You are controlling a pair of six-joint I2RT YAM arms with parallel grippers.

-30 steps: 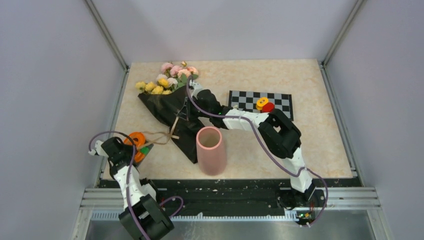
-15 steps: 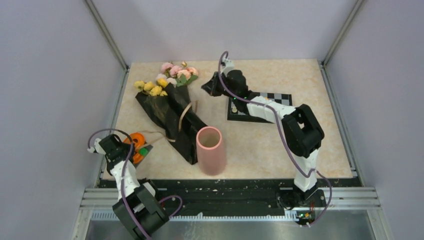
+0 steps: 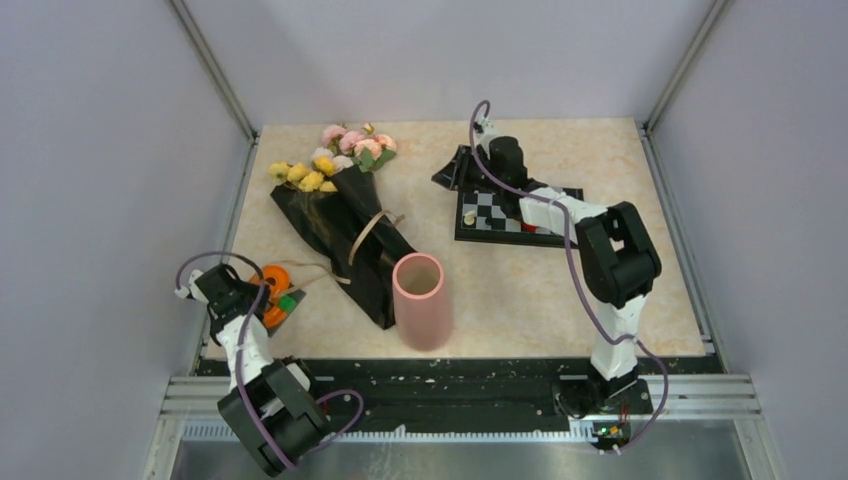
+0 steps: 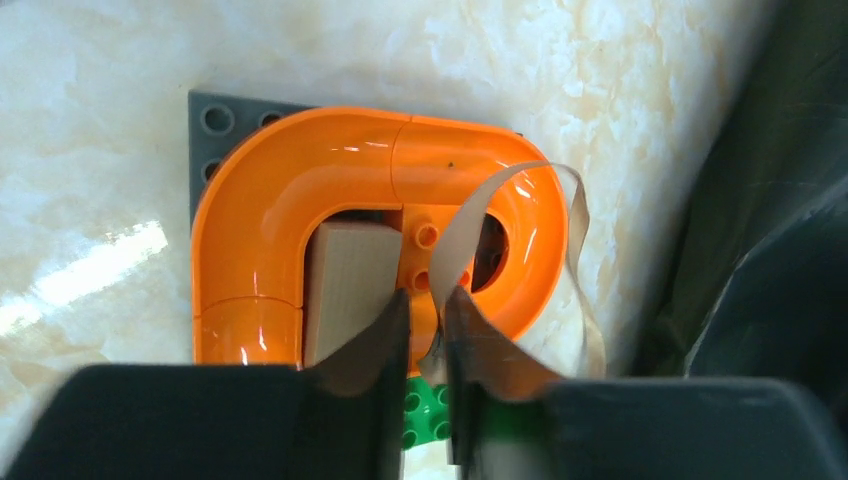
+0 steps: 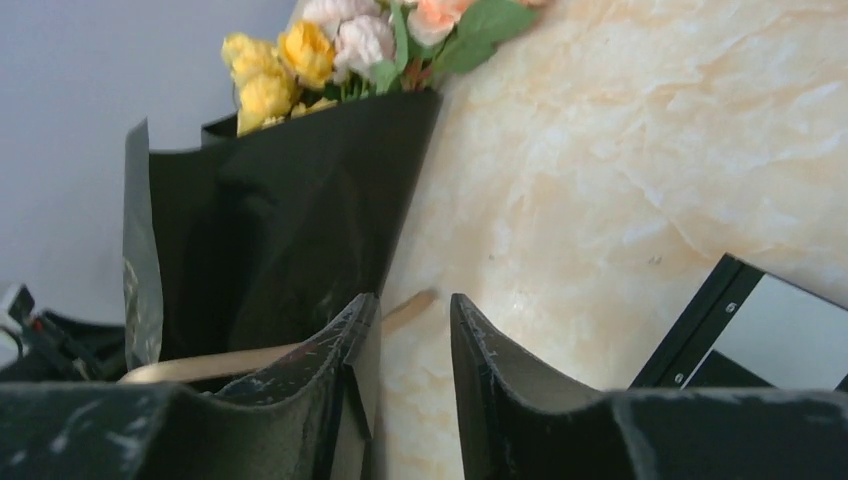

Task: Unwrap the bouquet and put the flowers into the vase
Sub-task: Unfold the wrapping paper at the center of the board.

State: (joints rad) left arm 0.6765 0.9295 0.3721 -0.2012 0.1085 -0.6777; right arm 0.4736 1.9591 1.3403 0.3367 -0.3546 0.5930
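Pink vase one, bouquet one; left gripper narrow round ribbon, grip unclear; right gripper ajar

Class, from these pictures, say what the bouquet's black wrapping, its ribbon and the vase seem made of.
Wrapping: glossy black film or coated paper, judging by sheen and creases. Ribbon: thin flat tan paper or fabric, curling loosely. Vase: matte pink, perhaps ceramic or plastic; no glare.

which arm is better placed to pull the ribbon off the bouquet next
Left, probably: the ribbon end sits inside the left claw. The right claw is open and empty, off by the checkered board, away from the bouquet.
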